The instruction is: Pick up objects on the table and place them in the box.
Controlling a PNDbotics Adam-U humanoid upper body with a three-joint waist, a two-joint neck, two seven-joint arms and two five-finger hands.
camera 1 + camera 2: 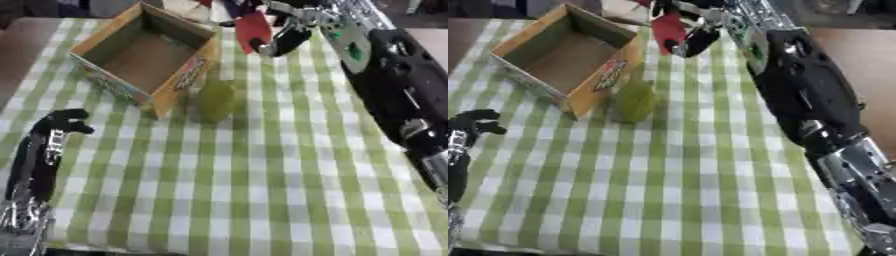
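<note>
An open cardboard box (191,75) stands at the table's far left, with nothing visible inside. A green, pear-like object (215,99) sits on the cloth right beside the box's near corner. My right hand (287,35) reaches over the far edge of the table, fingers curled round a red object (252,28), which it holds just right of the box's far corner. My left hand (66,121) hovers at the left edge, its fingers curled with nothing in them.
A green and white checked cloth (262,190) covers the table. My right arm (398,90) crosses the right side of the table. Brown table top shows beyond the cloth's left and right edges.
</note>
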